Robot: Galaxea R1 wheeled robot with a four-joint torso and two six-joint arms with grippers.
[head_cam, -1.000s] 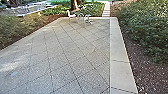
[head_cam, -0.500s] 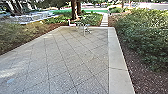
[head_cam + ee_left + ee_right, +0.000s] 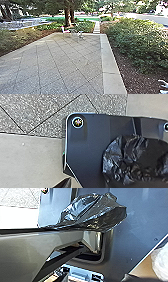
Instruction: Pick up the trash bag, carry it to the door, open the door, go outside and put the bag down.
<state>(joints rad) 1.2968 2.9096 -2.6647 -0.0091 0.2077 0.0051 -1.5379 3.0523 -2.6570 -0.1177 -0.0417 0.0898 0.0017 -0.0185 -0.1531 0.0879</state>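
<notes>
The black trash bag, crumpled and shiny, shows over the robot's dark plate in the left wrist view (image 3: 122, 162). In the right wrist view, the bag (image 3: 96, 214) bulges out beside the robot's jointed bar. Which gripper holds it, if either, I cannot tell, and how the grippers stand cannot be made out. A small pale and dark shape (image 3: 163, 85) juts in at the head view's lower right edge; what it is stays unclear.
Outdoors, a tiled patio (image 3: 60, 67) stretches ahead with a pale border (image 3: 110, 72) on its right. Dense bushes (image 3: 140, 42) flank that side. At the far end stand a white chair (image 3: 65, 31) and small table, with a tree (image 3: 67, 16) and stepping path (image 3: 97, 26) beyond.
The head camera's view has lifted and swung a little right, bringing in more trees and a road. The pale and dark shape has come into its lower right edge.
</notes>
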